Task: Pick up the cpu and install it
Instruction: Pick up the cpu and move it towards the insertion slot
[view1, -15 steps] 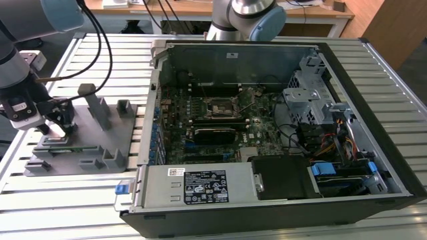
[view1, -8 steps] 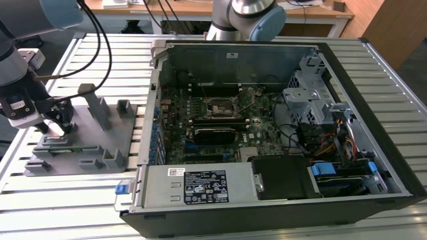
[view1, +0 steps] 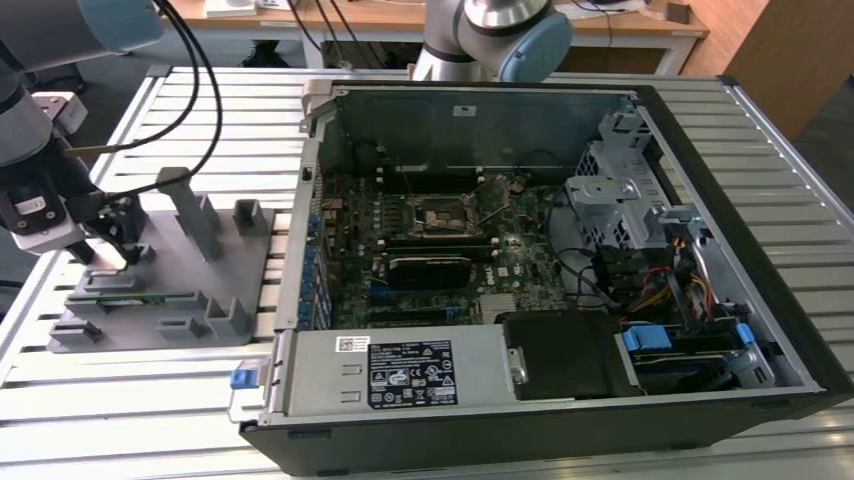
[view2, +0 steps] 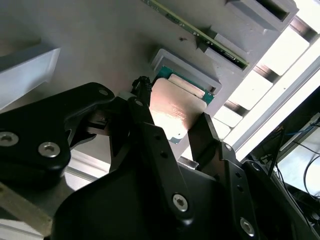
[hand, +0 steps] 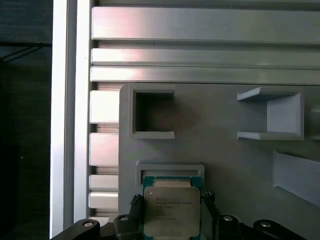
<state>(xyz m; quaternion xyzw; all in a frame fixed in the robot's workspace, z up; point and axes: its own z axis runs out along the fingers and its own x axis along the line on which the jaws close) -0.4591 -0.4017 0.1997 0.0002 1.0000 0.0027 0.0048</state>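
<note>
While closed narrow on two opposite edges of the small flat square cpu (hand: 171, 212) with the shiny silver-grey metal top, as judged from both wrist views, holding it squarely between the jaws of the black gripper (view2: 172, 106). Seated in, or barely above, a shallow square pocket (hand: 170, 166) of the grey moulded fixture plate (view1: 180, 280). Placed on the slatted metal counter (view1: 134, 400), right beside the open black computer case (view1: 534, 435), toward the exterior view's left.
</note>
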